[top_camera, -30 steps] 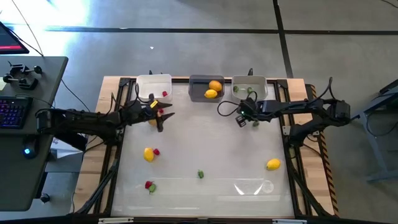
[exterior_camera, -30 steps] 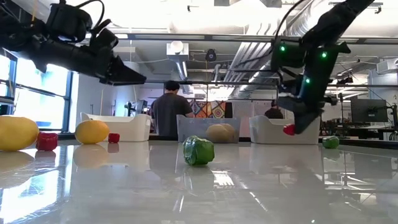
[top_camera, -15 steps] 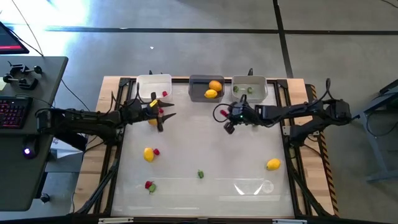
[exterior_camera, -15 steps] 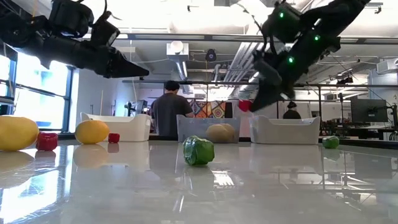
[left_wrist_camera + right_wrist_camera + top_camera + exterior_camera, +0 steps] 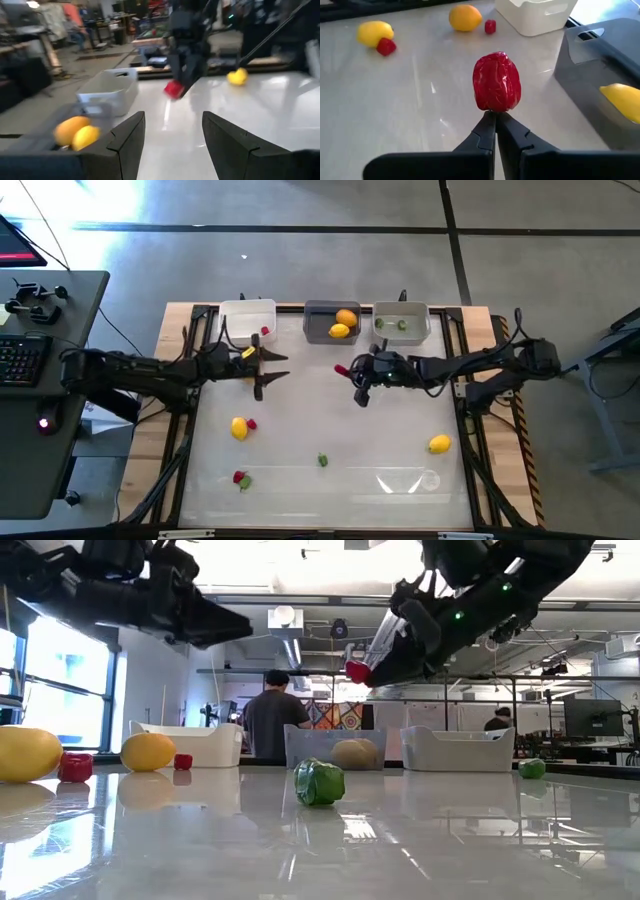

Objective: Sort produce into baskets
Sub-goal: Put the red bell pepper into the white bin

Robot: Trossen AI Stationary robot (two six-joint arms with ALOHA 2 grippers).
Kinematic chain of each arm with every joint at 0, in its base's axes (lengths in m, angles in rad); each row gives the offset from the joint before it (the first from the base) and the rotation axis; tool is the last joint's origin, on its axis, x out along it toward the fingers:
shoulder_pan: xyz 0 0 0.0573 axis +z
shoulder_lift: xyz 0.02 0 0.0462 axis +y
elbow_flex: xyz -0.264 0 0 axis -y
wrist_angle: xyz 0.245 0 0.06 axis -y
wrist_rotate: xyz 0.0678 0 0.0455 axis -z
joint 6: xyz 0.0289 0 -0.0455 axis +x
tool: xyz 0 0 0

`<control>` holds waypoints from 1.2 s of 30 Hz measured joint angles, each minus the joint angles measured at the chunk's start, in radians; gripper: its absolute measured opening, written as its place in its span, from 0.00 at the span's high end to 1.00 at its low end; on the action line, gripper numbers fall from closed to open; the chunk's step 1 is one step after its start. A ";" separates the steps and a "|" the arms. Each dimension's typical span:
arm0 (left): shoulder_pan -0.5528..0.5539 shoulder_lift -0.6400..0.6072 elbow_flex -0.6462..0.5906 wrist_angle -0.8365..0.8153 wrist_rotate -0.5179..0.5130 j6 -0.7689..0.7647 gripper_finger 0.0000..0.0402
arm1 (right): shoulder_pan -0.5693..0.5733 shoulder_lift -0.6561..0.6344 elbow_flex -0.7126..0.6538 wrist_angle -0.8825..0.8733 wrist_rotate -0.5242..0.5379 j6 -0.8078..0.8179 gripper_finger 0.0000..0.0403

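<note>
My right gripper (image 5: 347, 370) hangs over the table's far middle, shut on a red produce piece (image 5: 496, 81), in front of the dark grey basket (image 5: 318, 326). That basket holds an orange and a lemon. The white basket (image 5: 248, 322) is to its left and the light grey basket (image 5: 401, 322) to its right. My left gripper (image 5: 172, 140) is open and level, in front of the white basket, pointing at the right gripper with nothing between its fingers. My right gripper pinches the red piece by its near end (image 5: 495, 107), just at the tips of its two fingers (image 5: 484, 127). The fingers slant down toward the table's left. The piece sticks out beyond the tips, lifted clear of the table (image 5: 357, 670).
Loose produce lies on the table. A lemon (image 5: 239, 428) with a red bit (image 5: 251, 423) is at the left. A green piece (image 5: 323, 460) and a red-and-green bit (image 5: 240, 478) are near the front. Another lemon (image 5: 439, 444) is at the right. An orange (image 5: 465, 17) lies beside the white basket.
My right gripper has carried the red piece from beside the light grey basket toward the table's left and upward. It has tipped from pointing down to a shallow slant. My left gripper has risen a little and edged toward the right.
</note>
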 joint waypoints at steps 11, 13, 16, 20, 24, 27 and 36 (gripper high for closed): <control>-0.036 0.244 0.129 0.061 0.060 -0.038 0.54 | -0.001 0.134 0.000 0.206 -0.035 -0.098 1.00; -0.042 0.288 0.148 0.070 0.061 -0.044 0.54 | -0.001 0.149 0.000 0.233 -0.045 -0.106 1.00; -0.049 0.351 0.179 0.072 0.060 -0.052 0.52 | -0.001 0.160 0.000 0.245 -0.048 -0.122 1.00; -0.050 0.423 0.228 0.075 0.059 -0.087 0.47 | 0.000 0.161 0.000 0.256 -0.048 -0.123 1.00; -0.048 0.480 0.265 0.075 0.041 -0.079 0.42 | 0.013 0.161 0.000 0.271 -0.049 -0.142 1.00; -0.036 0.514 0.285 0.076 0.018 -0.078 0.42 | 0.024 0.161 0.000 0.280 -0.051 -0.149 1.00; -0.042 0.536 0.293 0.105 0.082 -0.024 0.42 | 0.031 0.161 0.000 0.286 -0.084 -0.149 1.00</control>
